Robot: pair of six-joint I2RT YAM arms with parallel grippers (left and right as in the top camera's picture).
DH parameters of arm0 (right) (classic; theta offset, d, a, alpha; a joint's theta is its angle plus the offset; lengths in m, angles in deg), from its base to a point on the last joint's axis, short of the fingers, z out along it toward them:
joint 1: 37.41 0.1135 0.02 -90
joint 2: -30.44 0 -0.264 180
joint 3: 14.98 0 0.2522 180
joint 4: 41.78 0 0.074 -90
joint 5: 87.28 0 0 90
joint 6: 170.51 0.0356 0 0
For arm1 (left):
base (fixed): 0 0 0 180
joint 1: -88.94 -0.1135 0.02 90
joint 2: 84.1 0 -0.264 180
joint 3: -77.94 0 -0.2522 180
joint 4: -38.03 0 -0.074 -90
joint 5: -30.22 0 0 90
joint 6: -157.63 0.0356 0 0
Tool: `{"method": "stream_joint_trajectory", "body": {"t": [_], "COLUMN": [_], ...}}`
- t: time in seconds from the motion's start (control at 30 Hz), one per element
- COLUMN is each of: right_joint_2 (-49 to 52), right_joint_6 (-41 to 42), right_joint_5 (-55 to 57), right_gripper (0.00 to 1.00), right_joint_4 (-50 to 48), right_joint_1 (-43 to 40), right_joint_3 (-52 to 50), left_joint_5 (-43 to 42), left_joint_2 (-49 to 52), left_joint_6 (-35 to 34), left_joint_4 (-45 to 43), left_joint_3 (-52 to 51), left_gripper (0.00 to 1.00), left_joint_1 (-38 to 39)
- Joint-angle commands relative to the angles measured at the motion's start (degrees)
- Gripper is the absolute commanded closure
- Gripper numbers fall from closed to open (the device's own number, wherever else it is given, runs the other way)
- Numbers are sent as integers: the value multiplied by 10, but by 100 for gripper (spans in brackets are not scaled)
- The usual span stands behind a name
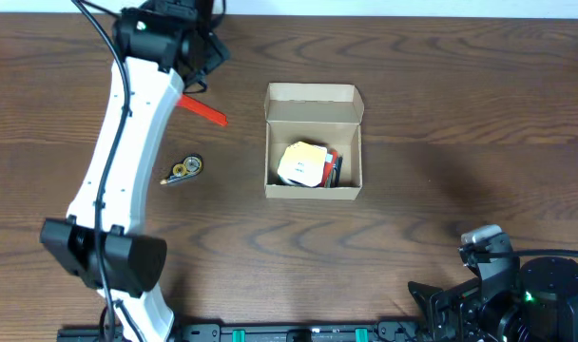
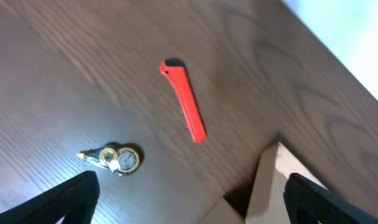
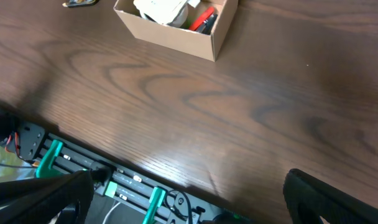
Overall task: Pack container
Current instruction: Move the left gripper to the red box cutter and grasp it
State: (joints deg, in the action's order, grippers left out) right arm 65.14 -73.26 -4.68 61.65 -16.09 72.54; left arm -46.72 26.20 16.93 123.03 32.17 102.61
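Box (image 1: 313,191) mid-bench, lid open, partly packed. Red cutter (image 1: 204,111), gold dispenser (image 1: 184,169) outside on bench, left of box: probably left to pack. Left fingers (image 2: 68,200) wide, empty, over cutter; right fingers (image 3: 329,198) wide, empty.

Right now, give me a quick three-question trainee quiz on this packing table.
1. True or false: the red plastic cutter lies on the wooden table, outside the tan cardboard box.
2. The left gripper is: A open, B shut on the cutter, C shut empty.
3. Fill in: the small gold tape dispenser lies on the box's ___ side.
Key: 1 true; 2 A; 3 left.
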Motion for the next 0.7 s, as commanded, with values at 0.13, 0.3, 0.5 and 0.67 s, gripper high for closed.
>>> {"method": "stream_joint_trajectory", "body": {"t": [0.13,0.3,0.5,0.67], "right_joint_2": [-2,-2,-2,-2], "right_joint_6": [6,6,6,6], "right_joint_5": [5,5,5,5], "right_gripper": [1,1,1,1], "right_joint_4": [0,0,0,0], "right_joint_1": [6,6,6,6], "right_joint_3": [0,0,0,0], "left_joint_5": [-141,-173,-139,-123], "left_joint_2": [115,189,244,265], "left_joint_6": [-133,-146,-150,-158], "left_joint_4": [-34,-47,-46,-56], "left_joint_3": [-2,17,24,24], "left_gripper": [0,0,6,11], "left_joint_1": [-43,-77,-89,-89]}}
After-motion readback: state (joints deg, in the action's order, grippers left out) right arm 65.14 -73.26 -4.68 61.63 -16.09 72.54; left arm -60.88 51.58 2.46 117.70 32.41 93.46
